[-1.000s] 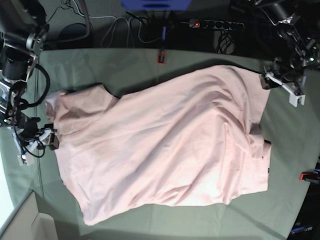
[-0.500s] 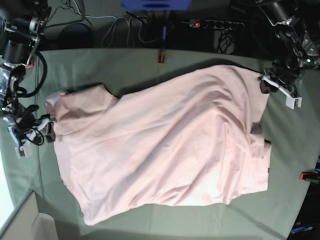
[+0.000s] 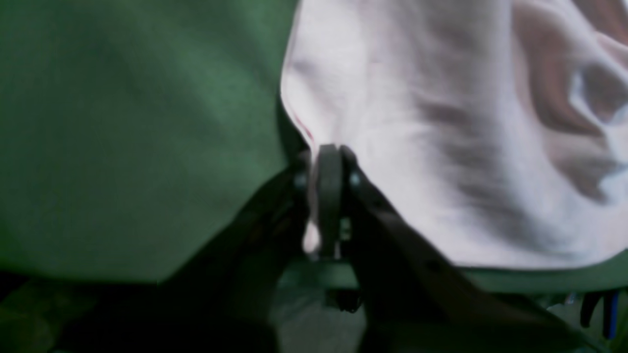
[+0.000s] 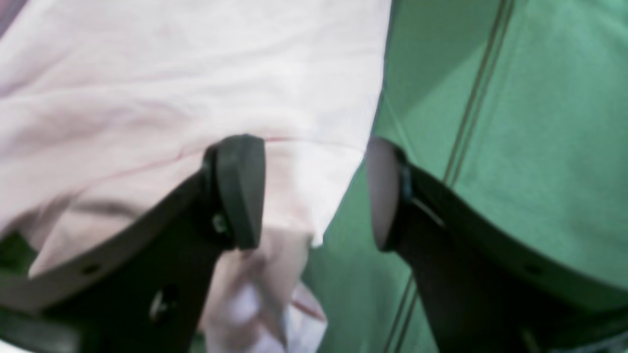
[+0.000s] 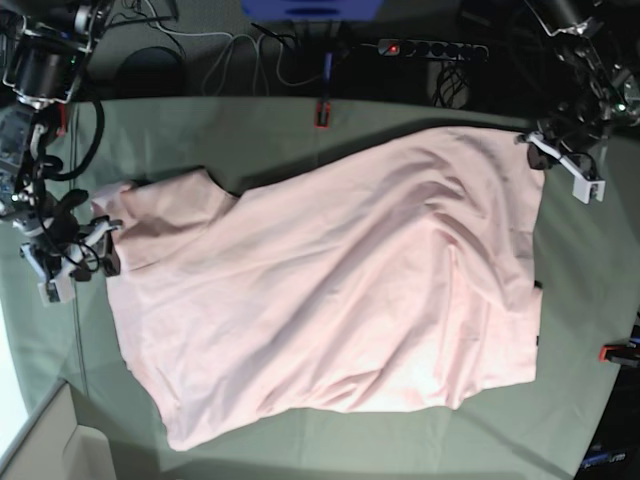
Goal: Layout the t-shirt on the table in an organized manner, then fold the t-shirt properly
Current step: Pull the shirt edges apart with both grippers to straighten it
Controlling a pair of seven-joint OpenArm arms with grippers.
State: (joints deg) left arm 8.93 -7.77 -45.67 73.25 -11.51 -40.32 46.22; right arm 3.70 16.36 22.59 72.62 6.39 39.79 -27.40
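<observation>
Green-grey table (image 5: 300, 130) cloth fills the base view, red clamp (image 5: 322, 113) on the far edge, power strip (image 5: 433, 48) and cables on the dark floor behind. T-shirt (image 5: 330, 290) lies spread across the middle, plain pink side up, wrinkled, running diagonally; no print visible from here. One sleeve bunches at the view's left, next to my right gripper (image 5: 95, 252). My left gripper (image 5: 540, 150) sits at the shirt's far corner on the view's right, touching the fabric edge. Second red clamp (image 5: 618, 352) at the right table edge. Pale box corner (image 5: 45, 445) at bottom left; can't see what's in it.

Left wrist view: my left gripper (image 3: 327, 162) has its jaws pressed together, a thin bit of the t-shirt (image 3: 441, 122) hem pinched between them. Table (image 3: 122, 122) to the left of the fabric edge. Blurry, but the pinch is clear.

Right wrist view: my right gripper (image 4: 314, 189) has jaws apart. One finger (image 4: 240, 189) lies over the t-shirt (image 4: 171, 88) sleeve hem, the other over bare table (image 4: 539, 122). Sleeve edge hangs in the gap, nothing clamped. Crease lines run along the cloth on the right.
</observation>
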